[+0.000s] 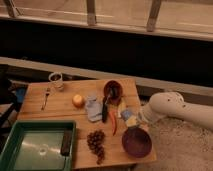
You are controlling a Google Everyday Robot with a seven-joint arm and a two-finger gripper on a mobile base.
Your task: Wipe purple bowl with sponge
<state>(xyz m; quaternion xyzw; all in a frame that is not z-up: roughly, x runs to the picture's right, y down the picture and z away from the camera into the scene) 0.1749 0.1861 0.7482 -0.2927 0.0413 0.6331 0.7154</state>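
Note:
The purple bowl sits upright near the front right corner of the wooden table. My gripper, yellowish with a blue patch, is just behind the bowl's far rim. My gripper is at the end of the white arm, which reaches in from the right. It is above the bowl's back edge. It holds the sponge.
A green tray stands at the front left with a dark object in it. Grapes, a red chili, a blue cloth, a black utensil, a brown bowl, an orange fruit, a fork and a glass lie on the table.

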